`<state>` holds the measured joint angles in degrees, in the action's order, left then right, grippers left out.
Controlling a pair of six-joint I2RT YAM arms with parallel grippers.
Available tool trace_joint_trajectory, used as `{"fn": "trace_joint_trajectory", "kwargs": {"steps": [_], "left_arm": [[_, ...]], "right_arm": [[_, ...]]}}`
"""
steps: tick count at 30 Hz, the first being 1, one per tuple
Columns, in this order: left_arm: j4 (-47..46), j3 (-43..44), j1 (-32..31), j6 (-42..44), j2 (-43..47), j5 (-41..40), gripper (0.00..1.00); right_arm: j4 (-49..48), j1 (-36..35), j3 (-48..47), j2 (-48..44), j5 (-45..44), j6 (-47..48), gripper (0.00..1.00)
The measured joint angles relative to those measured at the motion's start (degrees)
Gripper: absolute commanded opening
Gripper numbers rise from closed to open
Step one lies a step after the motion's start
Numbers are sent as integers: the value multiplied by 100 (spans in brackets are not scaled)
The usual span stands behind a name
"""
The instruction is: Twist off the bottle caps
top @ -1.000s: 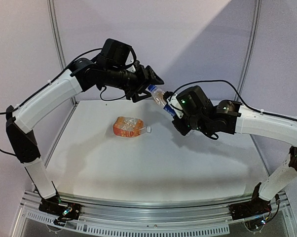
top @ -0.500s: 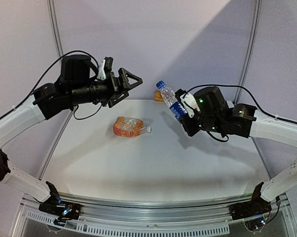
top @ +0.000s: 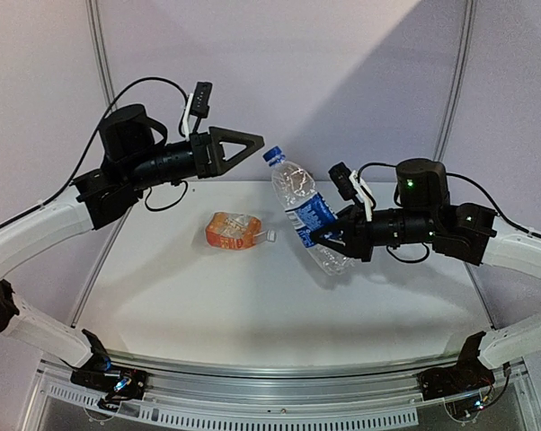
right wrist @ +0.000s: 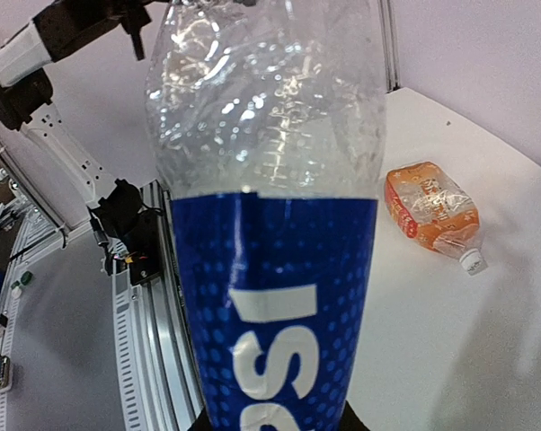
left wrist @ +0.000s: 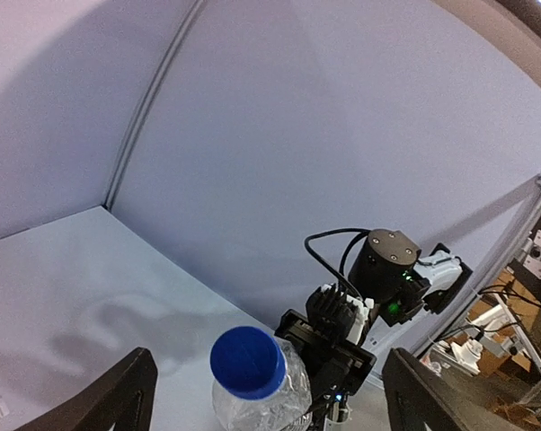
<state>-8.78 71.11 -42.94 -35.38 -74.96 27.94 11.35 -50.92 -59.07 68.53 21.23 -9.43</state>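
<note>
Left gripper [top: 252,144] open, clear of blue cap [top: 272,154]; right gripper [top: 329,238] clamps tilted water bottle [top: 297,202] low. Your twist may spin it in-grip.

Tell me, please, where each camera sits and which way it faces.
Top external: above and behind the bases, looking down on the table; both arms show, left end effector open, right end effector gripping the water bottle.
Left wrist: faces the blue cap and right arm; own fingers frame it.
Right wrist: looks along the water bottle towards the left arm and orange bottle; own fingers barely show.
Shared: the water bottle appears in all three.
</note>
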Motion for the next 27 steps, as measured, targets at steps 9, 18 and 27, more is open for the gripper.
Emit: {"fn": "trace_joint_trajectory", "kwargs": {"steps": [9, 18, 27], "left_arm": [[-129, 564, 26, 66, -669, 879, 65], [-157, 675, 39, 44, -772, 1110, 62], [59, 699, 44, 87, -896, 977, 77]], "right_arm": [[-131, 0, 13, 0, 415, -122, 0], [-153, 0, 24, 0, 483, -212, 0], [-160, 9, 26, -2, 514, -221, 0]]}}
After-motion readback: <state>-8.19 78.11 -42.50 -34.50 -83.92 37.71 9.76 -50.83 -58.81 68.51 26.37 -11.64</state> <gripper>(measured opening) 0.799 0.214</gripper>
